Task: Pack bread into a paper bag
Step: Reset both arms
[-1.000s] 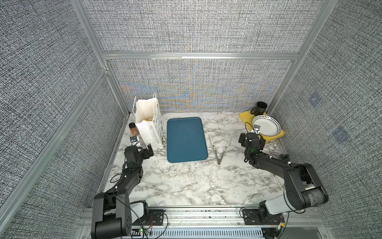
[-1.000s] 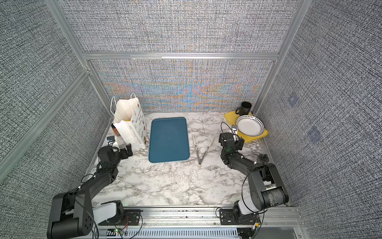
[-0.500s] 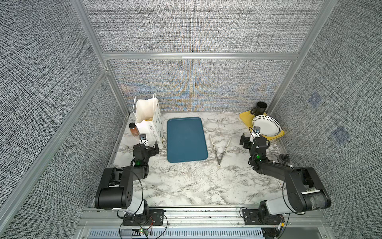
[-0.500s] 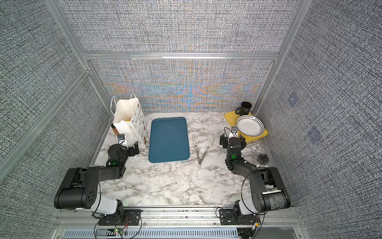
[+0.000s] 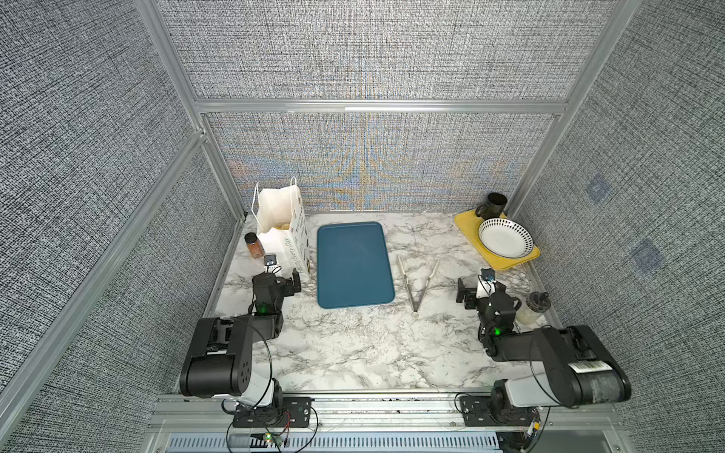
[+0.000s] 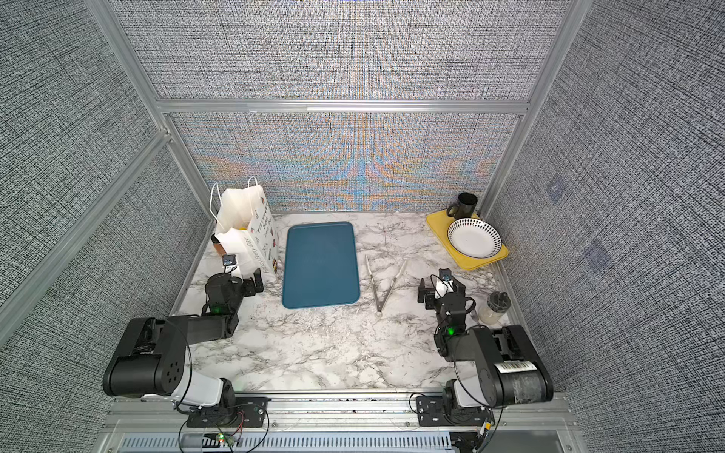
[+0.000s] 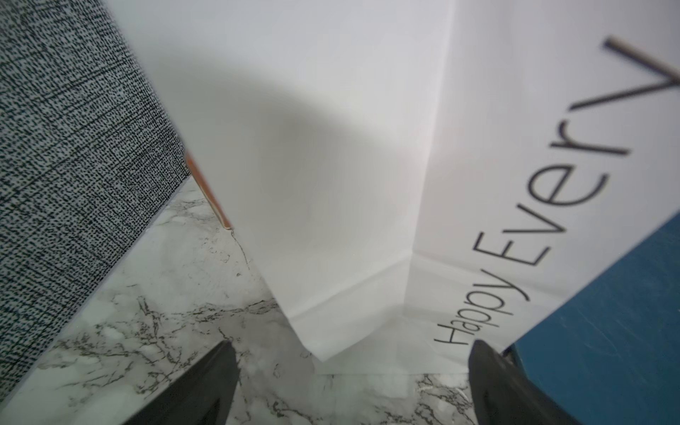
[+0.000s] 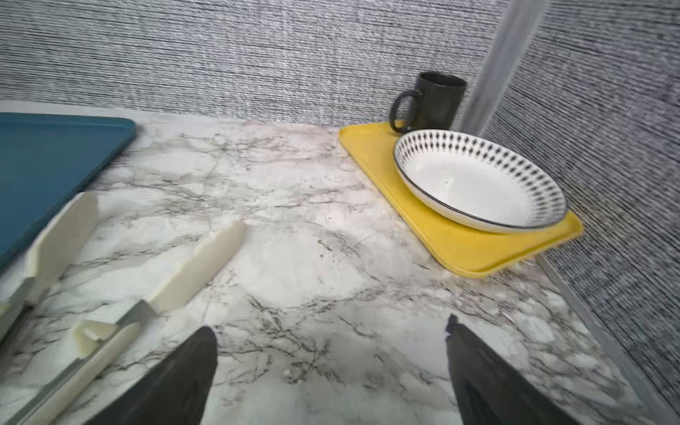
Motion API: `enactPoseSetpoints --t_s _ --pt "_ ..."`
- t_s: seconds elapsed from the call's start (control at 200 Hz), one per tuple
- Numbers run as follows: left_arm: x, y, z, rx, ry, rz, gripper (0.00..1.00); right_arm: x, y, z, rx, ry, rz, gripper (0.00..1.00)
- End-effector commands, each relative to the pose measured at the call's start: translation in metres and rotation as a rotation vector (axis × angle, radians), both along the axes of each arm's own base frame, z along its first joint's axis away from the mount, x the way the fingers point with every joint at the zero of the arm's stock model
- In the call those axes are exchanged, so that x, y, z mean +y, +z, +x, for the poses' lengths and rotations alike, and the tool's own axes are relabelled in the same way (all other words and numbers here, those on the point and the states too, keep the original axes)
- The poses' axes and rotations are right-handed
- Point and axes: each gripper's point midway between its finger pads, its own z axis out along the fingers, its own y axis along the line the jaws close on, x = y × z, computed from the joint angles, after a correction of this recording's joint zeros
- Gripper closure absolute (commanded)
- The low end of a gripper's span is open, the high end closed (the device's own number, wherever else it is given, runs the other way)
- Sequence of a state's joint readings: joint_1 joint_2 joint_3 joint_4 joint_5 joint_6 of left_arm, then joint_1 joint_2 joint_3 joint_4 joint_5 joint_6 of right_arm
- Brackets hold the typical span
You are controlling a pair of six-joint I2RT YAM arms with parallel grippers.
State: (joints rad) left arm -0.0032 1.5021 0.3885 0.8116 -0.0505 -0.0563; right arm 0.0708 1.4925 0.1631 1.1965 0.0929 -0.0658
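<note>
Left gripper (image 7: 351, 344) splayed nr paper bag (image 7: 331, 165); bread (image 5: 283, 226) only in top view.

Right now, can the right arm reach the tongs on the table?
Probably yes. The right gripper is open and empty, the tongs lie flat beside it, and only bare table lies between them.

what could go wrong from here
1. The open left gripper sits close to the base of the tall paper bag. A careless swing could tip it, perhaps onto the spice jar beside it.
2. A small lidded jar stands right beside the right arm's wrist, just back from the open right gripper. If that arm moves sideways, it could knock the jar over.
</note>
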Motion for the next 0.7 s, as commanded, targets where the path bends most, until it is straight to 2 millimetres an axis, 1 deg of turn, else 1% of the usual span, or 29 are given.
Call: enactPoseSetpoints --t_s 0.0,0.03,0.095,0.14,0.205,0.25,0.691 --pt "0.0008 0.0044 0.0019 -0.015 0.002 0.008 0.01 0.0020 0.0287 0.0137 -0.118 0.025 0.013 0.01" --pt "0.0003 0.0047 0.0018 -0.016 0.000 0.008 0.01 -0.0007 0.0230 0.0176 -0.073 0.016 0.023 0.01" --pt "0.0002 0.0044 0.0020 -0.015 0.000 0.009 0.01 -0.0038 0.0264 0.0165 -0.105 0.010 0.037 0.01" --pt "0.0003 0.0039 0.0018 -0.013 0.001 0.008 0.01 -0.0037 0.0222 0.0184 -0.071 0.009 0.036 0.01" --pt "0.0003 0.0034 0.0016 -0.010 0.000 0.008 0.01 -0.0040 0.0262 0.0181 -0.096 0.010 0.037 0.01" --pt "0.0005 0.0038 0.0020 -0.013 0.002 0.009 0.01 -0.0049 0.0228 0.0196 -0.073 0.004 0.040 0.01" --pt "0.0004 0.0040 0.0018 -0.013 0.001 0.010 0.01 -0.0054 0.0243 0.0189 -0.080 0.002 0.043 0.01"
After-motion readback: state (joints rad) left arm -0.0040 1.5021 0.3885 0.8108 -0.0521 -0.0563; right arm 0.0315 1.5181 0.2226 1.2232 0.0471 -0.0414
